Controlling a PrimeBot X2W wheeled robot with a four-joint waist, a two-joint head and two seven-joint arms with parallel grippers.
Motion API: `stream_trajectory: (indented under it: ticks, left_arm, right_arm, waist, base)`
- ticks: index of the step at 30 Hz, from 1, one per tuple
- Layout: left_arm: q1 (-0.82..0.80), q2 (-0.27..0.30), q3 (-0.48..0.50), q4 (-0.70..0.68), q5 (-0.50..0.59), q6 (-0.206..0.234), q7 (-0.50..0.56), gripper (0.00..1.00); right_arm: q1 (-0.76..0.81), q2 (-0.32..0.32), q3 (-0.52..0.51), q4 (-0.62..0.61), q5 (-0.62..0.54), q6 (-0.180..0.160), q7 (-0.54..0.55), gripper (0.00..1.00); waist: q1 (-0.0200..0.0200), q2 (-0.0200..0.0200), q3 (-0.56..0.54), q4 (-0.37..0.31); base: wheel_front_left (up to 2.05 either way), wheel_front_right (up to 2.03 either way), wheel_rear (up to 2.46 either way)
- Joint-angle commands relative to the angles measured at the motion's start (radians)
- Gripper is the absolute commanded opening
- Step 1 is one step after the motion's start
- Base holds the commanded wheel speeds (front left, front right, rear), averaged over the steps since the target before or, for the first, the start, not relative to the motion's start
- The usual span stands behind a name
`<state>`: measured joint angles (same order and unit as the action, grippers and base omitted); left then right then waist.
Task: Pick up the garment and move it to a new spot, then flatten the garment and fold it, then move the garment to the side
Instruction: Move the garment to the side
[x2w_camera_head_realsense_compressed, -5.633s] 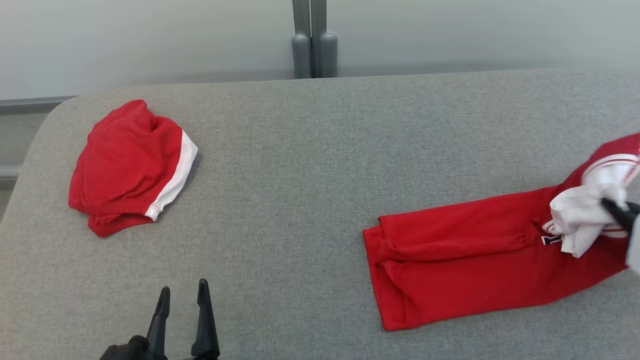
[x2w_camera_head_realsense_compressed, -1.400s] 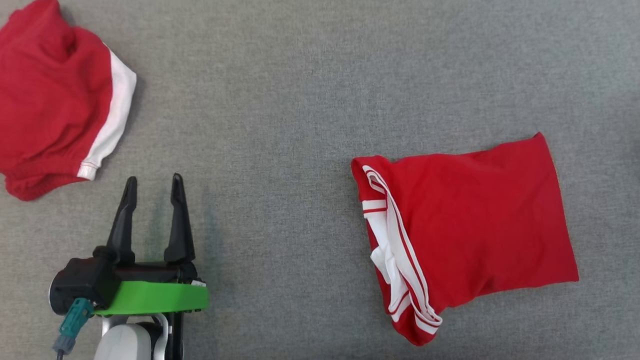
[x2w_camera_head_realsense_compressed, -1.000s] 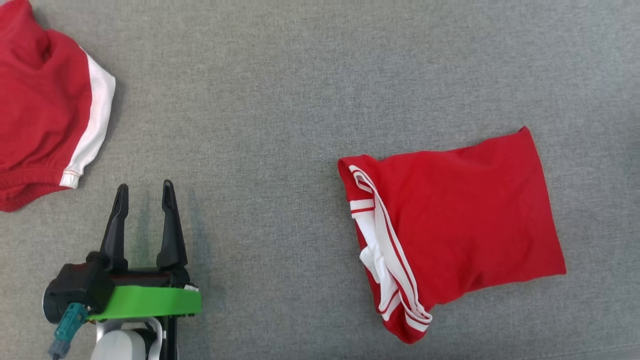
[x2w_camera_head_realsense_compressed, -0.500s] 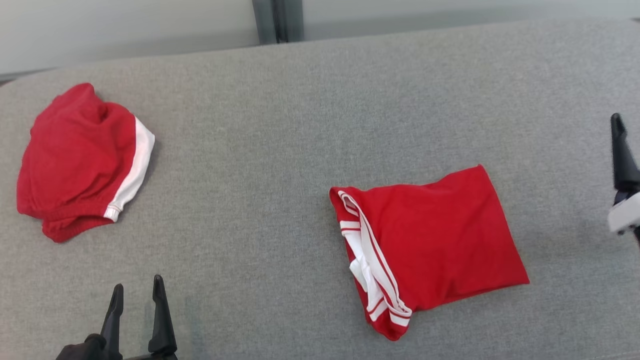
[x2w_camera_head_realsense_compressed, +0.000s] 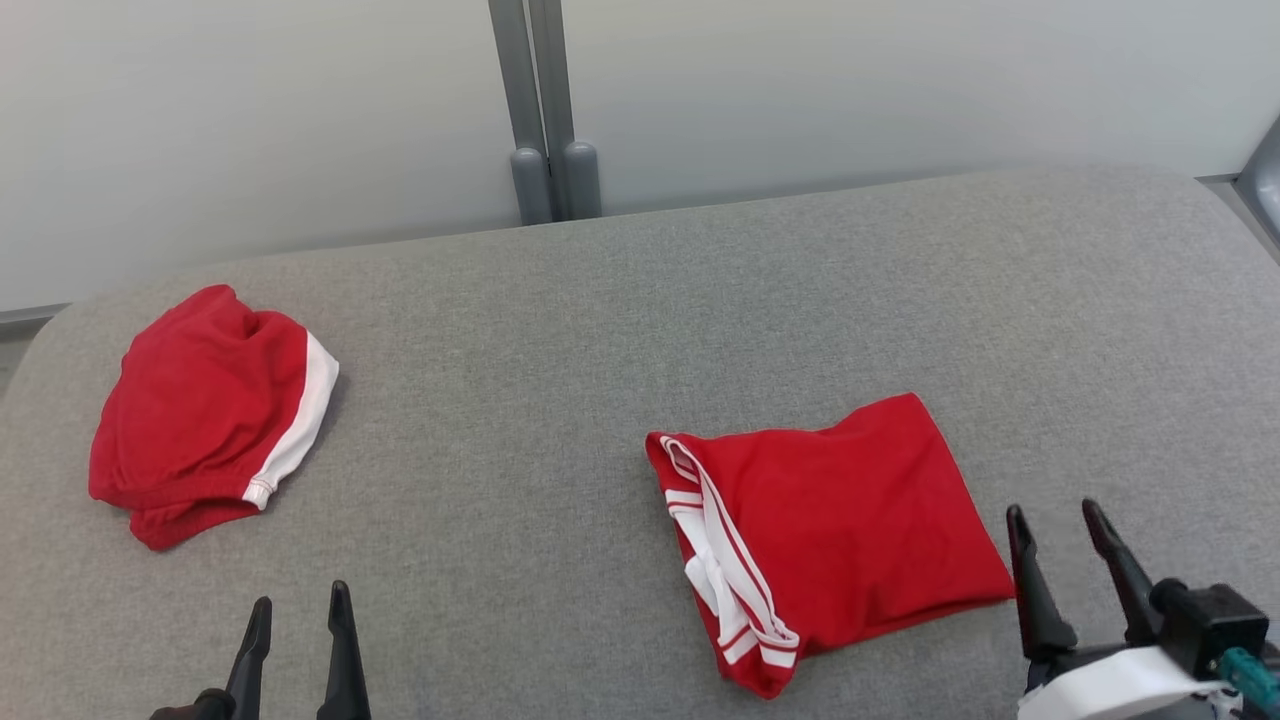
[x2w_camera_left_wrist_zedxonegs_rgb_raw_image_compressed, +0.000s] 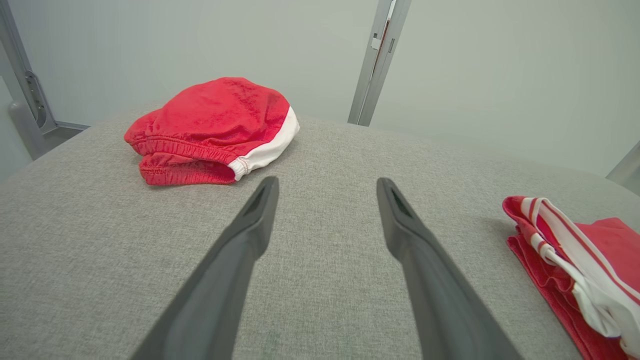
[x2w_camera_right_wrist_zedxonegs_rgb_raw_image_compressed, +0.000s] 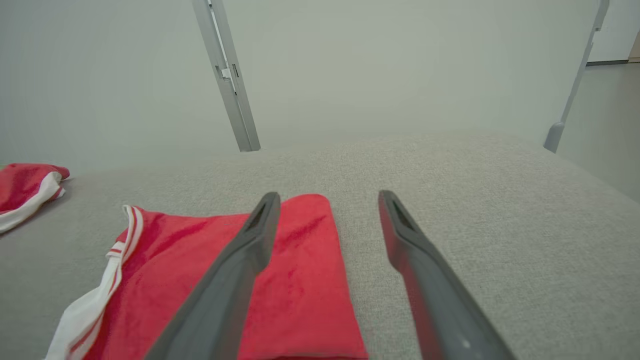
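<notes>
Garment (x2w_camera_head_realsense_compressed: 850, 520) lies folded on grey surface (x2w_camera_head_realsense_compressed: 560, 330); right gripper (x2w_camera_head_realsense_compressed: 1052, 508) just beside it, left gripper (x2w_camera_head_realsense_compressed: 300, 595) well left, both spread apart (nothing held).

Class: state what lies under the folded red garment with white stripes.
The folded red garment lies flat on the grey fabric surface. Its lower layers and the surface beneath it are covered; only white striped edges show at its open end.

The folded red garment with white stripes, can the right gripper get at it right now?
Probably yes: the right gripper sits open just right of the folded garment, with nothing between them on the grey surface.
</notes>
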<state>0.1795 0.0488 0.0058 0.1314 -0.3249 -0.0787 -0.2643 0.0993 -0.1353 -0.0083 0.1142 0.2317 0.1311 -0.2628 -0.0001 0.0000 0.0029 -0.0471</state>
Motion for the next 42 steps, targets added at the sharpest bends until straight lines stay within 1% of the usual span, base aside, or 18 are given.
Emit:
stream_trajectory:
  ticks: [1,7,18,21,22,25,28,32,34,38,42]
  left_arm:
    - [-0.010,0.003,0.003,0.002,-0.008,-0.002,0.000,1.00]
    - [0.000,0.003,0.009,0.010,-0.011,-0.005,0.000,1.00]
    - [0.007,0.003,0.000,0.002,-0.028,0.007,0.000,1.00]
    - [0.009,0.003,-0.004,-0.001,-0.033,0.012,0.000,1.00]
    - [0.008,0.003,-0.007,-0.001,-0.036,0.012,0.000,1.00]
    - [0.001,0.003,-0.019,0.004,-0.043,0.010,0.000,1.00]
    - [-0.024,0.003,-0.039,0.002,-0.048,0.008,0.000,1.00]
    - [-0.049,0.003,-0.073,0.004,-0.048,0.008,0.000,1.00]
    - [-0.065,0.003,-0.090,0.010,-0.051,0.010,0.000,1.00]
    - [-0.085,0.003,-0.116,0.019,-0.058,0.013,0.000,1.00]
    - [-0.091,0.003,-0.117,0.012,-0.071,0.025,0.000,1.00]
  right_arm:
    - [0.019,0.004,0.007,0.005,-0.012,-0.001,-0.003,1.00]
    - [0.041,0.020,-0.003,0.022,-0.008,-0.001,-0.003,1.00]
    - [0.020,0.010,-0.016,0.016,-0.016,-0.001,-0.003,1.00]
    - [0.000,0.011,-0.010,0.020,0.009,-0.001,-0.003,1.00]
    - [-0.013,-0.001,0.008,0.033,0.018,-0.001,-0.003,1.00]
    - [-0.068,-0.041,0.051,0.122,0.056,-0.001,0.004,1.00]
    - [-0.195,-0.084,0.097,0.231,0.090,0.000,0.086,1.00]
    - [-0.324,-0.114,0.154,0.389,0.132,-0.001,0.212,1.00]
    - [-0.380,-0.125,0.199,0.454,0.158,0.000,0.260,1.00]
    - [-0.430,-0.145,0.253,0.566,0.207,-0.001,0.314,1.00]
    - [-0.441,-0.151,0.307,0.617,0.284,0.000,0.348,1.00]
  waist:
    - [0.0001,0.0000,-0.004,0.002]
    - [0.0001,0.0000,-0.009,0.002]
    - [0.0001,0.0000,-0.009,0.003]
    - [0.0001,0.0000,-0.005,0.003]
    - [0.0001,0.0000,-0.002,0.002]
    - [0.0001,0.0000,0.008,0.002]
    - [0.0001,0.0000,0.039,0.003]
    - [0.0001,0.0000,0.074,0.022]
    - [0.0001,0.0000,0.089,0.039]
    - [0.0001,0.0000,0.099,0.069]
    - [0.0001,0.0000,0.102,0.080]
  base:
    - [0.00,0.00,0.00]
    - [0.00,0.00,0.00]
    - [0.00,0.00,0.00]
    - [0.00,0.00,0.00]
    - [0.00,0.00,0.00]
    - [0.00,0.00,0.00]
    - [0.00,0.00,0.00]
    - [0.00,0.00,0.00]
    - [0.00,0.00,0.00]
    - [0.00,0.00,0.00]
    - [0.00,0.00,0.00]
